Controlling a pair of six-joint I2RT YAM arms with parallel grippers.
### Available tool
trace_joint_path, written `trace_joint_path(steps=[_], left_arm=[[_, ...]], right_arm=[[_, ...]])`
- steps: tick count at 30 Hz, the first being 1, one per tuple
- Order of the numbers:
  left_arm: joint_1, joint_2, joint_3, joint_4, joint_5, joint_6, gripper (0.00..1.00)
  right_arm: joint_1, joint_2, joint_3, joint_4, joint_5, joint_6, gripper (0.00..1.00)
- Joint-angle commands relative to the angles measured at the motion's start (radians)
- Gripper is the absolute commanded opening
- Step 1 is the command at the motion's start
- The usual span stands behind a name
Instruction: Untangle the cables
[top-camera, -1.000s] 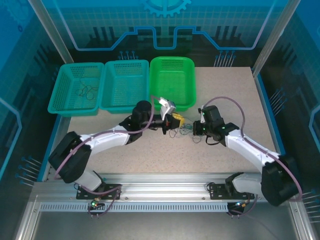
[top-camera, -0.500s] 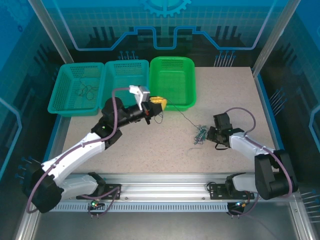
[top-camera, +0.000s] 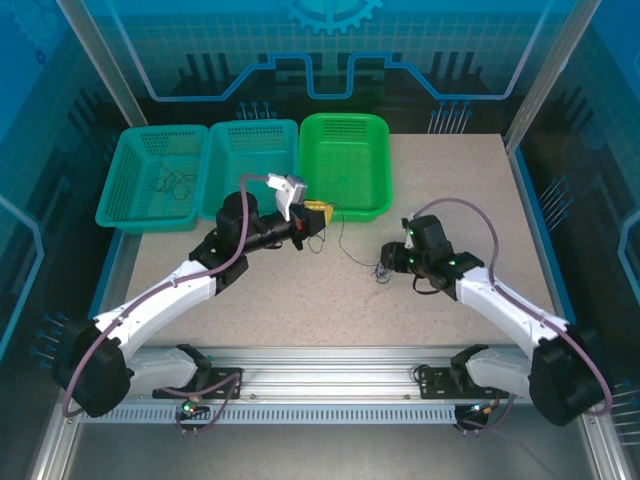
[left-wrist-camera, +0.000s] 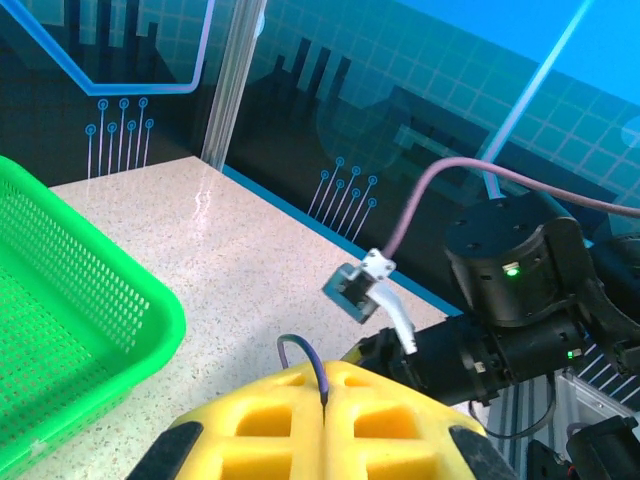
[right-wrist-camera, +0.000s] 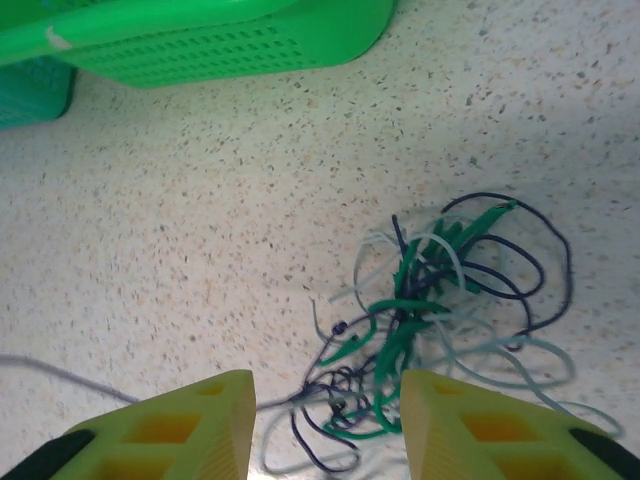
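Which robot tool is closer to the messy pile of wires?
Right. The right tool hangs open just over the tangle. The left tool is off beside the green basket, pinching one dark cable.

On the table (top-camera: 450, 190), the cables (top-camera: 382, 271) lie just before the right gripper (top-camera: 388, 260), to the right of the left gripper (top-camera: 318, 213), which sits in front of the rightmost basket (top-camera: 340, 160).

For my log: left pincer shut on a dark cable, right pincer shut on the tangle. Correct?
No: the right pincer is open over the tangle, per the right wrist view. The left pincer is shut on a dark cable.
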Motion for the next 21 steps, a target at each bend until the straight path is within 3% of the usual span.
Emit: trace_joint_path(steps=[1, 7, 9, 12, 13, 14, 17, 21], left_arm=[[0.000, -0.030, -0.001, -0.026, -0.003, 0.018, 0.00], [0.000, -0.112, -0.014, -0.091, -0.115, 0.058, 0.00], [0.001, -0.173, -0.016, -0.158, -0.259, 0.080, 0.00], [0.036, -0.287, -0.024, -0.289, -0.546, 0.068, 0.00], [0.061, -0.314, -0.027, -0.331, -0.596, 0.049, 0.00], [0.094, -0.338, -0.034, -0.371, -0.609, 0.029, 0.00], [0.130, -0.350, -0.074, -0.401, -0.509, 0.012, 0.00], [0.125, -0.331, -0.208, -0.270, -0.317, -0.029, 0.00]], right_arm=[[0.034, 0.127, 0.083, -0.099, 0.121, 0.168, 0.44], [0.053, 0.331, 0.131, -0.166, 0.332, 0.273, 0.44], [0.045, 0.373, 0.142, -0.215, 0.408, 0.303, 0.43], [-0.020, 0.377, 0.109, -0.231, 0.405, 0.314, 0.36], [-0.042, 0.362, 0.091, -0.218, 0.396, 0.307, 0.33], [-0.065, 0.337, 0.067, -0.190, 0.380, 0.291, 0.27], [-0.108, 0.275, 0.029, -0.115, 0.323, 0.211, 0.03], [-0.133, 0.194, 0.073, -0.092, 0.209, 0.086, 0.00]])
